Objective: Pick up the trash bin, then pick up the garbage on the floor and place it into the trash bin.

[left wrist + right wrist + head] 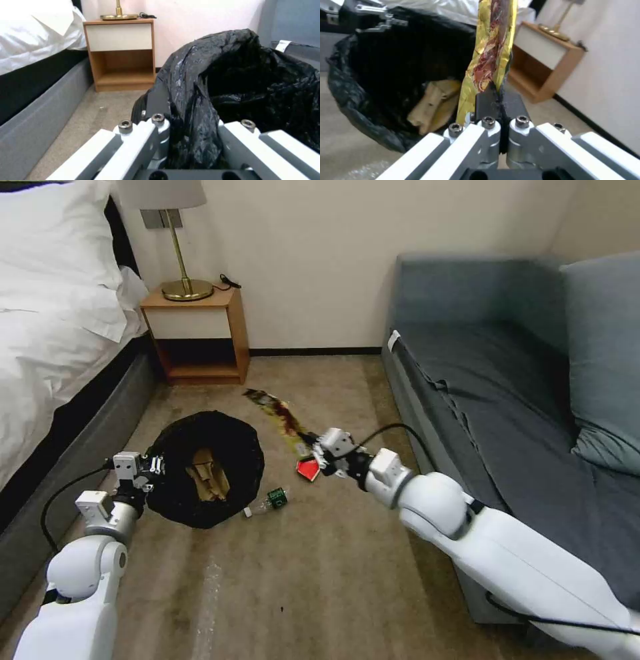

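Right pincer: the right pincer (496,98) was closed on the lower end of the snack wrapper (490,50), its two dark fingers (485,102) pressed together with the foil between them.
Snack wrapper: yellow-brown foil, it stood out long from the right pincer (319,449), away from the robot toward the wall.
Red-and-white packet: the packet (307,469) was on the carpet just beside the right pincer, on its left side.
Left pincer: the left pincer (159,465) was closed on the edge of the trash bin (203,467), with the crinkled black bag (196,105) squeezed between its fingers.
Trash bin: it was between the two pincers, touching the left one, its mouth open upward; whether it rested on the carpet, I cannot tell.
Paper bag: the crumpled tan paper bag (208,473) was inside the bin.
Bottle: the clear bottle with green label (270,500) lay on the carpet just beside the bin, nearer to the robot than the right pincer.
Room: a bed (53,327) was beyond the left pincer, a grey sofa (507,380) beyond the right one, and a nightstand (197,337) with a lamp stood at the wall.
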`<state>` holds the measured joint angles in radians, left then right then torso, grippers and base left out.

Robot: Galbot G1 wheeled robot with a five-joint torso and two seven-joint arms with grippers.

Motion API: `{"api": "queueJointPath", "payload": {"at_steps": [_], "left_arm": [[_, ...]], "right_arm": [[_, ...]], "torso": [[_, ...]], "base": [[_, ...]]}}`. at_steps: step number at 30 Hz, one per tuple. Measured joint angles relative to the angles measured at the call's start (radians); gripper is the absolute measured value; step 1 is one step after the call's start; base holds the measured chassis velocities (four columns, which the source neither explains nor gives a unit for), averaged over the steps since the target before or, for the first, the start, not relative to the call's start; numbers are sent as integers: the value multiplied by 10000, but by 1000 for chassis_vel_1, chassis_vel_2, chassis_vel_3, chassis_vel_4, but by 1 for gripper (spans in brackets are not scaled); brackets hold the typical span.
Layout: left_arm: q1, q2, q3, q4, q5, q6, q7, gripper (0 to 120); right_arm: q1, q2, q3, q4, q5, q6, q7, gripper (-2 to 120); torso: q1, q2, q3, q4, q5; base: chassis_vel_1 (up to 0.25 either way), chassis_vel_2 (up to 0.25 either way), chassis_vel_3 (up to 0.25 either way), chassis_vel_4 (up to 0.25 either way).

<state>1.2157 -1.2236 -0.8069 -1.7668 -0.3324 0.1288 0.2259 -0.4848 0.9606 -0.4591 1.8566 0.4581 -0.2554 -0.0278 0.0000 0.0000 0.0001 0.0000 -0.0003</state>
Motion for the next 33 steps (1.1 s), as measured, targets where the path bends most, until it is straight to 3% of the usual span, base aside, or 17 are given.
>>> {"api": "queueJointPath", "payload": {"at_steps": [2, 4, 6, 7, 9, 12, 20, 33], "left_arm": [[1, -23, -38, 0, -5, 3, -3, 5], [9, -31, -50, 0, -6, 3, -13, 5], [47, -74, -71, 39, -7, -1, -1, 5], [47, -74, -71, 39, -7, -1, -1, 5], [65, -154, -86, 109, 3, -33, -5, 5], [87, -195, -79, 139, 25, -104, 1, 5], [34, -130, -124, 198, -9, -115, 22, 5], [-40, -176, -125, 523, -36, -227, 101, 5]], "right_arm": [[386, 837, -736, -863, 39, 98, 207, 0], [440, 1016, -839, -1021, 40, 122, 245, 0], [777, 2179, -1385, -2017, 41, 310, 369, 0], [777, 2179, -1385, -2017, 41, 310, 369, 0], [1094, 3033, -1730, -2925, 28, 478, 481, 0], [1293, 3551, -1991, -3644, -16, 553, 591, 0], [1244, 3968, -2225, -4033, 34, 370, 1095, 0], [720, 4024, -2142, -4008, -17, 166, 1625, 47]], "torso": [[0, 0, 0, 1, 1], [0, 0, 0, -1, 0], [0, -1, 1, 2, 3], [0, -1, 1, 2, 3], [0, -1, 0, 6, 0], [0, -1, 1, 3, -1], [0, 0, -1, 0, 2], [0, -1, -1, 0, 2]], "base": [[0, 0, 0, 0], [0, 0, 0, 0], [0, 0, 0, 0], [0, 0, 0, 0], [0, 0, 0, 0], [0, 0, 0, 0], [0, 0, 0, 0], [0, 0, 0, 0]]}}
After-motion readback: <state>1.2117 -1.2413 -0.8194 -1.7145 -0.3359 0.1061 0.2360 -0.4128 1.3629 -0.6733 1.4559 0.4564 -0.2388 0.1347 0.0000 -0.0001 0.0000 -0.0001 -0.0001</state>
